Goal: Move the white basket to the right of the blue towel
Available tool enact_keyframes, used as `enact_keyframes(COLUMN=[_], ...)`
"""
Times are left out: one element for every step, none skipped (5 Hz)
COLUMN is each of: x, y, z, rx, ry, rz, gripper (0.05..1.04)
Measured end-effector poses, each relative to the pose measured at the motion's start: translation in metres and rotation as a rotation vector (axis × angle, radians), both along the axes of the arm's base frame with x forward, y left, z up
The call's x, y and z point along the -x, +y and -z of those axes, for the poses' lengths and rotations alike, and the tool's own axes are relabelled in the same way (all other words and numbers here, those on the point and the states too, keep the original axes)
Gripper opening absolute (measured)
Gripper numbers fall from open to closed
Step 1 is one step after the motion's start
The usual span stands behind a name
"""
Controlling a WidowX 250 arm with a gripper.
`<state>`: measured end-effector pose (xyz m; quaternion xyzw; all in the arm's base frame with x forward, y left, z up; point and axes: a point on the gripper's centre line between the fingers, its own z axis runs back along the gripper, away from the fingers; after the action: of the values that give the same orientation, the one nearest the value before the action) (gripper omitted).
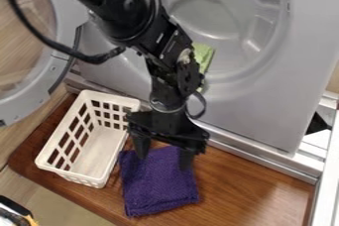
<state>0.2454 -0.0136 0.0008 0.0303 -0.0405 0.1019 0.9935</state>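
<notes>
Camera view: with the gripper [164, 152] spread, the white basket [96, 150] seems light, stiff (slippery, perhaps), best rim-pinched.

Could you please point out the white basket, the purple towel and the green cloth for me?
White basket [94, 153]: camera view, on its inside floor.
Purple towel [157, 184]: camera view, middle of its upper surface.
Green cloth [204, 55]: camera view, on its visible upper part.

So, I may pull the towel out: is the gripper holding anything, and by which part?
Nothing looks held: the gripper is open over the towel, fingers apart.
</notes>
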Motion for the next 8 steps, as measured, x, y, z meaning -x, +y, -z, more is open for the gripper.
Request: enact_keyframes(x=[-0.005, -0.011, -0.012, -0.013, -0.015, -0.018, -0.02, -0.02], y=[0.017, 0.034, 0.054, 0.066, 0.071, 0.072, 0.076, 0.07], z=[0.007, 0.016, 0.016, 0.025, 0.028, 0.049, 0.049, 0.048], rx=[-0.022, -0.053, -0.066, -0.081, -0.093, -0.095, -0.136, -0.15], ry=[0.015, 0.04, 0.033, 0.057, 0.062, 0.054, 0.035, 0.044], rz=[-0.016, -0.048, -0.089, -0.121, -0.13, -0.112, -0.159, -0.133], gripper=[0.999, 0.999, 0.999, 0.999, 0.947, 0.66, 0.354, 0.156])
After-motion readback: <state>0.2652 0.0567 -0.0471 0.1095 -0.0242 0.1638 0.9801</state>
